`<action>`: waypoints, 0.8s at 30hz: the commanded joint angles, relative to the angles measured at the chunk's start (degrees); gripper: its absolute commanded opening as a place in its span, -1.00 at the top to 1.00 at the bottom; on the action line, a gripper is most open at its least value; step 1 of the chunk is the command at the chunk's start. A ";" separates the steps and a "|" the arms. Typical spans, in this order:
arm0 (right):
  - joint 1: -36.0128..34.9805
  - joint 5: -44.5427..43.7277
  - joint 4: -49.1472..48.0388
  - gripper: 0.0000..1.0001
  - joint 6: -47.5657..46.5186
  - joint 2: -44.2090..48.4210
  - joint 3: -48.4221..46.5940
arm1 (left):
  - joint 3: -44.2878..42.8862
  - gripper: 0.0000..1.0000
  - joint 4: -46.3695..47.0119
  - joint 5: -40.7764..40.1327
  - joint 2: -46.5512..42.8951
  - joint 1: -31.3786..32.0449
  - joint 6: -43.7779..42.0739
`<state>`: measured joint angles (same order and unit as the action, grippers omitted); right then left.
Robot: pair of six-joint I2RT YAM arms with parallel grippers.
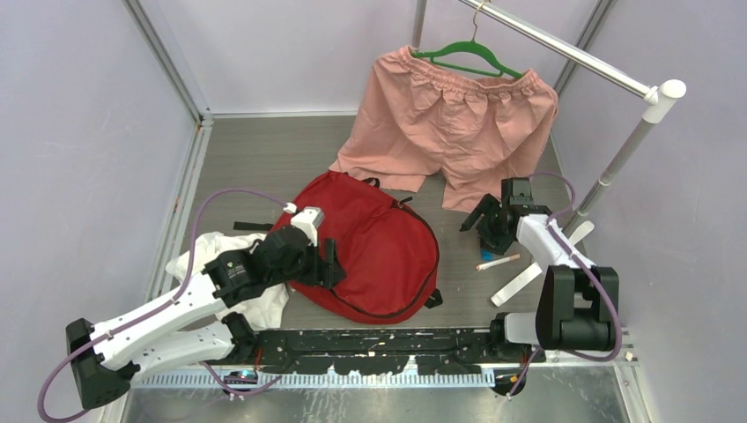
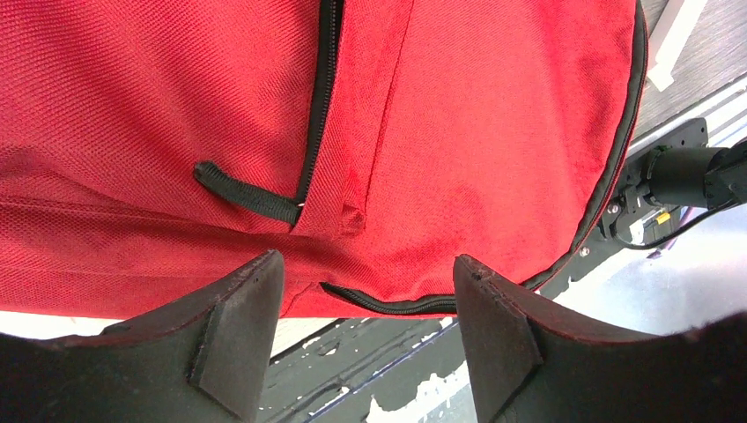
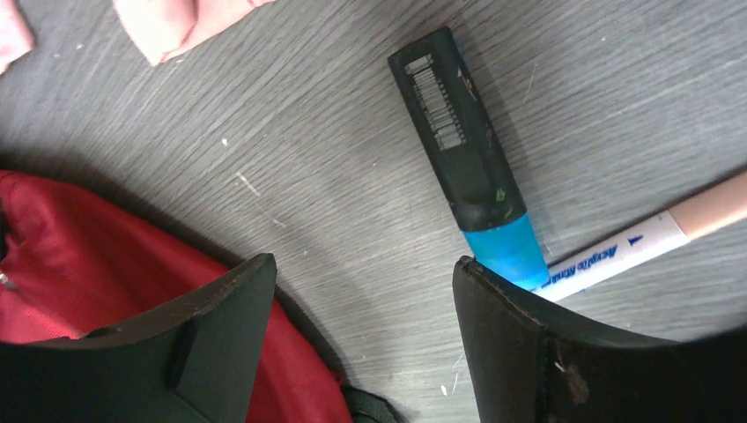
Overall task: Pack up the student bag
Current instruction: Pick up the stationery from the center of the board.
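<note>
The student bag (image 1: 379, 247), a large red backpack with black zippers, lies flat in the middle of the table. My left gripper (image 1: 333, 264) hovers open at its near left edge; in the left wrist view the red fabric (image 2: 458, 132), a black zipper pull (image 2: 247, 196) and the edge zipper lie beyond the left gripper (image 2: 366, 291), with nothing between the fingers. My right gripper (image 1: 480, 225) is open just right of the bag. In its wrist view the right gripper (image 3: 363, 282) stands over bare table, the bag's edge (image 3: 70, 256) by the left finger and a black highlighter with a blue cap (image 3: 462, 150) by the right.
A white marker with a pink cap (image 3: 634, 247) lies next to the highlighter. Pink shorts on a green hanger (image 1: 458, 123) hang from a white rail (image 1: 617, 150) at the back. A white cloth lies under the left arm. A black strip (image 1: 379, 348) runs along the near edge.
</note>
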<state>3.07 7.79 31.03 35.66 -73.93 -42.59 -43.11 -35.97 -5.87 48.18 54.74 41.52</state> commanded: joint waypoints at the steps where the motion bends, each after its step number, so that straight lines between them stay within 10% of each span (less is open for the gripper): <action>1: 0.18 -0.24 -5.02 -0.57 -1.64 -3.01 -1.48 | -1.67 -0.41 2.61 0.60 0.15 0.08 0.07; 24: -1.97 -11.30 -11.71 -0.77 -1.82 7.81 6.19 | -3.48 -0.40 4.34 0.68 2.27 0.10 -0.11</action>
<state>1.32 0.30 23.59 33.32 -72.31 -37.26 -44.21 -33.65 -4.69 52.99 54.74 41.74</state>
